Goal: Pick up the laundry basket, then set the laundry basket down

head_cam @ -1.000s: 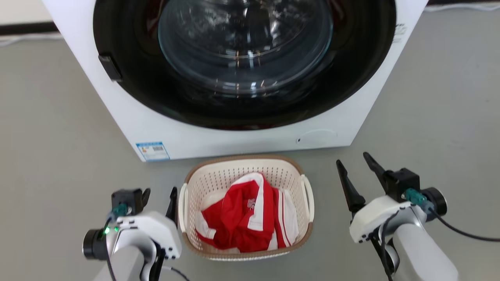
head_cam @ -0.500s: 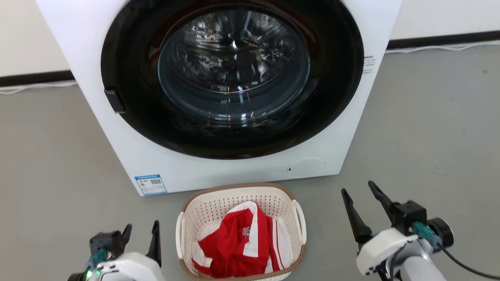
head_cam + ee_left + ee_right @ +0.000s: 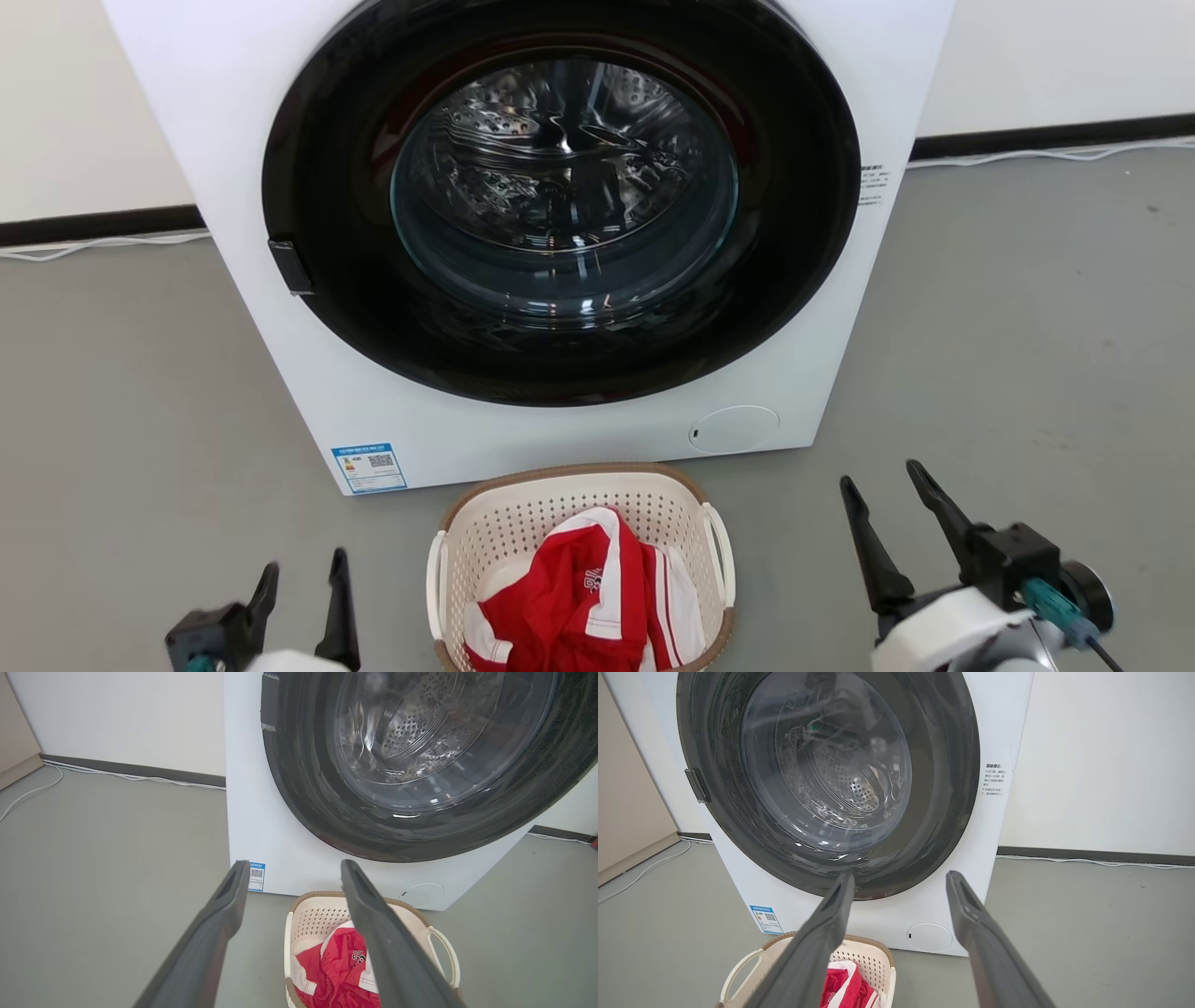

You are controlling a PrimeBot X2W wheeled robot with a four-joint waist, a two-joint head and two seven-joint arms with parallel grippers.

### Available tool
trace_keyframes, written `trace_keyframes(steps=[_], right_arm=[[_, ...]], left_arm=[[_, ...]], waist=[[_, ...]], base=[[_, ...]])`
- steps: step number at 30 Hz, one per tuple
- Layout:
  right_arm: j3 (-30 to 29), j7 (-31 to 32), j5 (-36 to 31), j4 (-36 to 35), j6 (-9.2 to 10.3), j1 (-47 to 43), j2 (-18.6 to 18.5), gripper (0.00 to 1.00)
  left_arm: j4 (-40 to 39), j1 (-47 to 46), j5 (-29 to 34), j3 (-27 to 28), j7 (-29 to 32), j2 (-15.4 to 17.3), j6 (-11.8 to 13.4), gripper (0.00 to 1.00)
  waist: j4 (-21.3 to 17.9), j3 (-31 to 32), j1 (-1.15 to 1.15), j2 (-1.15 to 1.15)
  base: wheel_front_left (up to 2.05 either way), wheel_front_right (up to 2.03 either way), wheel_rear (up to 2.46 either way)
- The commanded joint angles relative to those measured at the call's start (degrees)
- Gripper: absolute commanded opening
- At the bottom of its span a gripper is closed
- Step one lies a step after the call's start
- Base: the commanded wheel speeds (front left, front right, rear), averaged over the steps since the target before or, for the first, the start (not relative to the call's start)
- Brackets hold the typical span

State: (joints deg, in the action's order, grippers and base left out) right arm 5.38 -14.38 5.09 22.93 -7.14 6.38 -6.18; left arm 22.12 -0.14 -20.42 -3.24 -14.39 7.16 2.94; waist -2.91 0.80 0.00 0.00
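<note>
The laundry basket (image 3: 523, 523), cream with perforated walls, a brown rim and white loop handles, stands on the grey floor just in front of the washer, with a red and white garment (image 3: 583, 607) inside. It shows low in the left wrist view (image 3: 322, 914) and the right wrist view (image 3: 873, 956) too. My left gripper (image 3: 303, 579) is open at the lower left, a gap away from the basket's left handle. My right gripper (image 3: 882, 485) is open at the lower right, apart from the right handle. Nothing is between either pair of fingers.
A white front-loading washer (image 3: 308, 392) with a shut round dark glass door (image 3: 560, 196) stands right behind the basket. Grey floor (image 3: 1027, 355) spreads on both sides. White cables (image 3: 93, 245) run along the dark skirting at the wall.
The head camera has tilted up, so the basket and both grippers sit lower in the picture. Both grippers have drawn back and outward from the basket's handles, still open.
</note>
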Motion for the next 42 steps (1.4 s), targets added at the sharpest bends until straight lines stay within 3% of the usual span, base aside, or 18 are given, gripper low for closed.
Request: trace_keyframes(steps=[1,18,35,36,42], right_arm=[[0.44,-0.62,0.0,-2.37,-0.35,-0.19,-0.2,1.0],[-6.1,-0.62,-1.43,-9.82,-0.35,-7.88,1.05,1.0],[-6.93,-0.62,-1.65,-10.18,-0.35,-7.98,1.68,1.0],[-8.16,0.0,-1.04,-8.87,0.0,-8.94,2.04,0.0],[-8.37,0.62,0.47,-6.33,0.05,-9.4,2.53,0.0]], left_arm=[[-2.36,-0.23,0.89,2.72,-0.61,0.33,-0.48,1.0],[-8.02,6.26,5.08,10.24,-0.61,-3.41,-3.82,1.0],[-7.16,5.96,5.61,11.55,-0.61,-4.23,-5.81,1.0],[-5.9,7.79,5.55,9.87,0.0,-4.59,-5.75,0.0],[-3.02,7.63,4.21,10.05,0.84,-5.41,-5.87,0.0]], waist=[[0.15,0.25,0.0,0.0],[2.2,1.62,0.0,0.0],[2.05,1.25,0.0,0.0],[2.06,1.24,0.0,0.0],[2.07,1.2,0.01,0.0]], base=[[0.0,0.0,0.0],[0.0,0.0,0.0],[0.0,0.0,0.0],[0.0,0.0,0.0],[0.0,0.0,0.0]])
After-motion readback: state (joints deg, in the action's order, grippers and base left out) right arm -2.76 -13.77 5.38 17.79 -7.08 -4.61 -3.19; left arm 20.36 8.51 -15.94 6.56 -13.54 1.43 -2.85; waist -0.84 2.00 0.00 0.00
